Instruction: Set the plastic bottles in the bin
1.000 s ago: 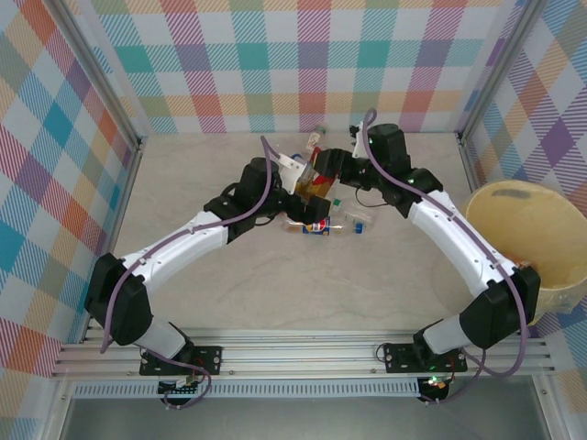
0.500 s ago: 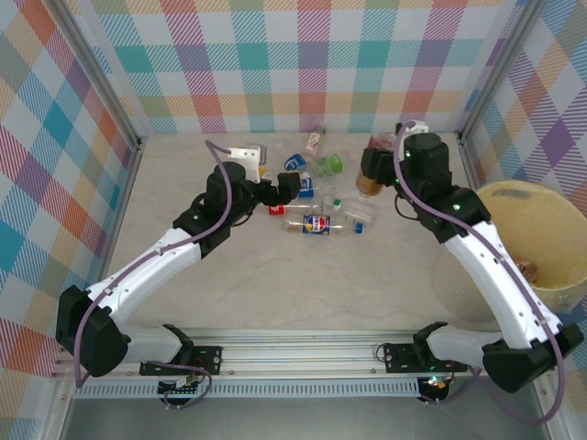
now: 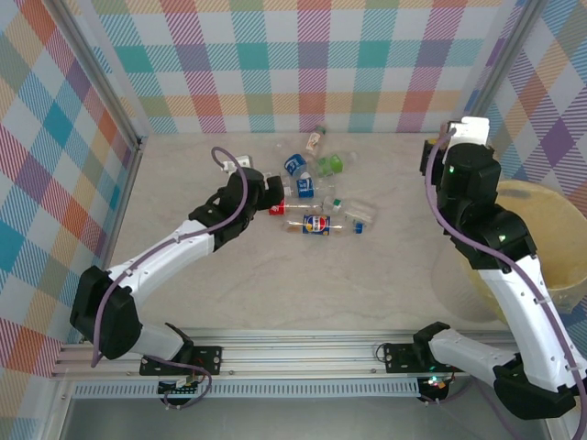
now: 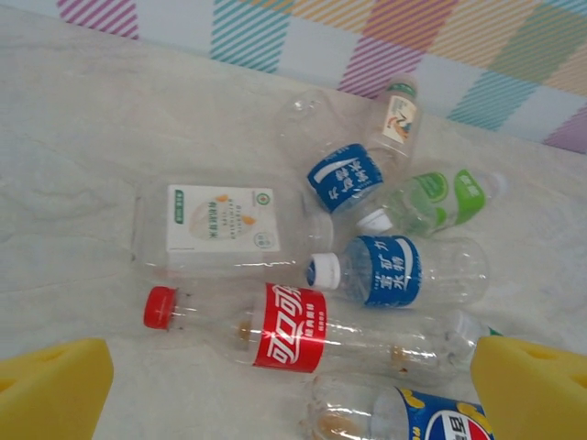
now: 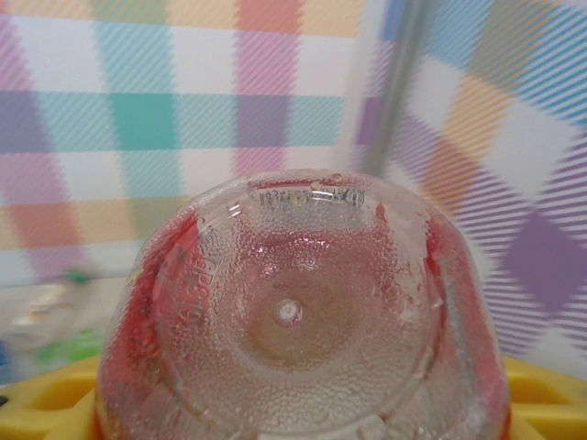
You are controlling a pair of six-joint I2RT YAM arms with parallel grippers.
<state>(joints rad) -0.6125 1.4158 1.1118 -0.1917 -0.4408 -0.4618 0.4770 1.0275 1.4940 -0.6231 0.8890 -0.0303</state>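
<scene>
We look down on a pale marbled table (image 3: 303, 284) walled in by bright checked cloth. At its right edge stands the round pale-yellow bin (image 3: 558, 229), and the right arm (image 3: 500, 247) rises across the bin's left side, its wrist raised near the far right corner. The left arm (image 3: 174, 247) reaches from the near left toward the middle of the table. There the loose bottles (image 3: 316, 197) lie huddled on their sides, well apart from the bin.

From the right wrist we see the right gripper (image 5: 293, 408) clamped on a clear red-labelled bottle (image 5: 293, 312), whose base faces the camera.

From the left wrist, the left gripper (image 4: 293, 385) hovers over the pile with its yellow pads (image 4: 50, 390) spread wide and holding nothing. Nearest below lies a blue-labelled Pepsi bottle, then a red-capped cola bottle (image 4: 289, 339). Beyond it are a white-capped blue bottle (image 4: 394, 272), a white-labelled bottle (image 4: 225, 220), a second blue bottle (image 4: 344, 177) and a green bottle (image 4: 440, 195).
</scene>
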